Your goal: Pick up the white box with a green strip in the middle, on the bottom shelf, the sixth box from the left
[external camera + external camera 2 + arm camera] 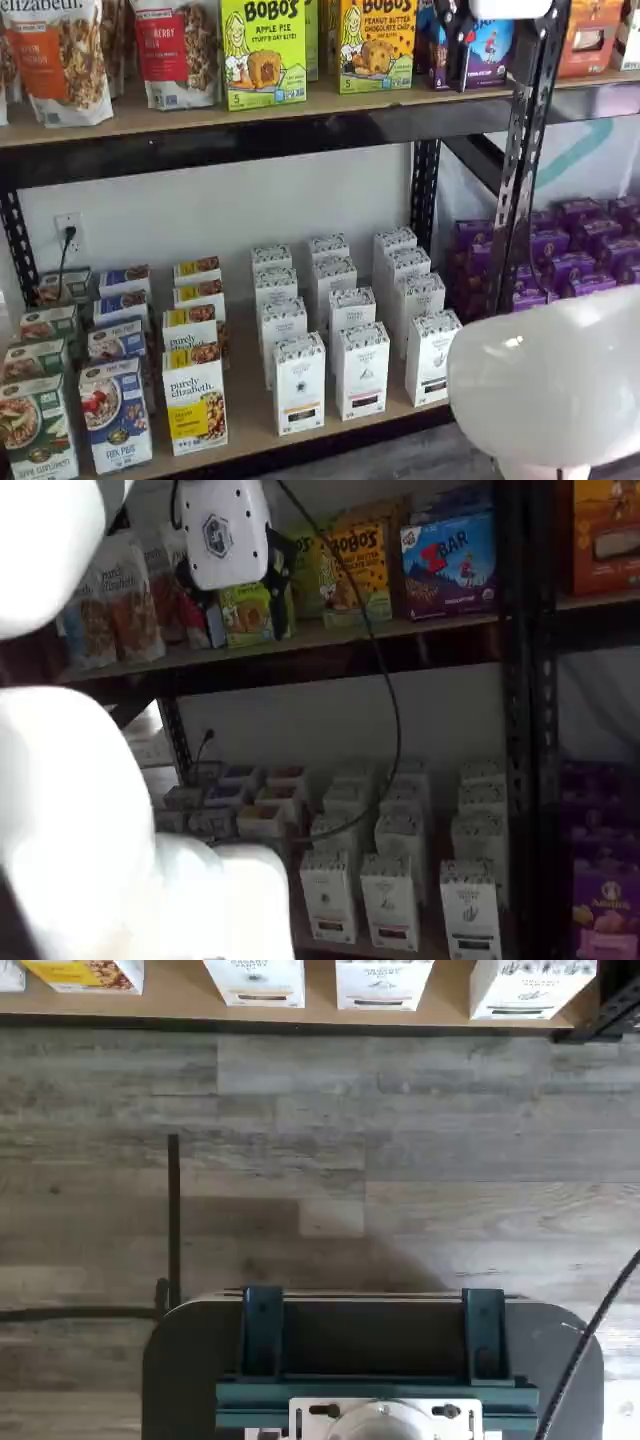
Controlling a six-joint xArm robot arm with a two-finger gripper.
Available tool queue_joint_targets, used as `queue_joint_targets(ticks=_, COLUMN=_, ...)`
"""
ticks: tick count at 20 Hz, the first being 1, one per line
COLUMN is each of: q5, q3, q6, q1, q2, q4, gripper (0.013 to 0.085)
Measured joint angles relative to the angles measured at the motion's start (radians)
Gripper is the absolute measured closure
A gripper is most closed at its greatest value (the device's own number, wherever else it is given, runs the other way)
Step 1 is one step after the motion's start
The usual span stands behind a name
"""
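The white box with a green strip (432, 357) stands at the right end of the front row of white cartons on the bottom shelf (250, 405). It also shows in the other shelf view (470, 915) and at the shelf's edge in the wrist view (530, 988). My gripper (243, 615) hangs far above it, level with the upper shelf, in front of the snack boxes. Its white body sits above two black fingers with a gap between them and nothing held. In a shelf view the gripper (462, 55) shows only its white lower end and black fingers at the top edge.
Two similar white cartons (297, 385) (362, 370) stand left of the target, and more rows stand behind. A black upright (525, 170) rises just right of it, with purple boxes (580, 260) beyond. Blurred white arm segments (550, 390) (80, 810) cover parts of both shelf views. A dark teal-bracketed mount (370, 1360) hangs above the wooden floor (420, 1130).
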Motion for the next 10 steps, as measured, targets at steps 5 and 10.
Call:
queue_joint_targets(ticks=5, q5=-0.023, q3=0.014, q6=-0.024, q1=-0.041, q2=-0.013, q4=0.043, gripper=0.013)
queue_joint_targets(ticks=10, q5=-0.059, q3=0.042, q6=-0.007, q1=-0.001, q2=-0.021, q4=-0.009, gripper=0.013)
